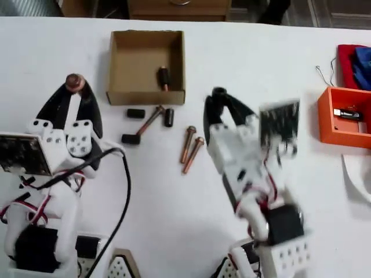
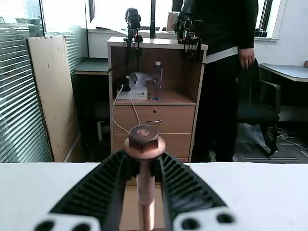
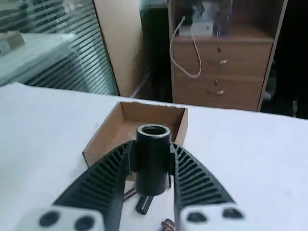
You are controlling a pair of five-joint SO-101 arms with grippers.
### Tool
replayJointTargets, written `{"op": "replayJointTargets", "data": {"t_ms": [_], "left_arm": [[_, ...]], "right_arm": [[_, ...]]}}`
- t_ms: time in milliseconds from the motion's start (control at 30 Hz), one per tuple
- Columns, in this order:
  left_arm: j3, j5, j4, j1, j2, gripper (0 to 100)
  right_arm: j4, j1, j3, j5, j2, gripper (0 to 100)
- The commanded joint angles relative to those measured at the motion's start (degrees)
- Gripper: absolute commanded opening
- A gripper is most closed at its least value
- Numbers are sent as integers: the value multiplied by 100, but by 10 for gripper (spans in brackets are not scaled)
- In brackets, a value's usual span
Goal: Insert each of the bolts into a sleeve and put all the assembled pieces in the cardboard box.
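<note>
My left tool (image 2: 142, 161) was closed on a copper-coloured bolt (image 2: 141, 140). It gripped just under the hex head, so the shank hung down between the fingers. My right tool (image 3: 153, 159) was clamped around a black sleeve (image 3: 153, 166), held upright with its open bore facing up.

From the high view, the two tools stood well apart. The left one was off the left front corner of the cardboard box (image 1: 136, 63) and the right one was off its right front corner. The box sat on the white tabletop (image 1: 174, 208) beyond both arms, and one assembled piece (image 1: 164, 79) lay inside it by the right wall.

Just in front of the box lay a loose sleeve (image 1: 135, 113). Near it a slanted bolt (image 1: 152, 119) had a black sleeve at its tip. A second loose sleeve (image 1: 168, 117) lay beside that bolt's head. Two bare bolts (image 1: 187, 145) lay side by side between those pieces and the right arm. An orange bin (image 1: 330, 127) stood near the tabletop's right edge.
</note>
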Motion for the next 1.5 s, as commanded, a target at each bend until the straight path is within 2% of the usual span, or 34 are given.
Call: {"op": "replayJointTargets", "data": {"t_ms": [0,200,433,600,767,967,1467], "left_arm": [[-4,176,-308,193,-114,27],[-48,369,-519,985,246,27],[-1341,369,-826,1363,1705,27],[-2044,369,-862,2347,2224,27],[-1886,325,-1046,3182,2541,27],[-1191,369,-2330,3305,2892,27],[-303,378,-2374,3622,2963,27]], "right_arm": [[-963,-31,1116,431,-1191,23],[-1648,-31,2171,642,-2009,23],[-1657,-31,2637,642,-2264,23],[-1657,-31,2998,677,-2378,23],[-1657,-22,3332,677,-2642,23],[-1657,13,3341,686,-2712,23],[-1851,31,3341,695,-2712,23]]}}
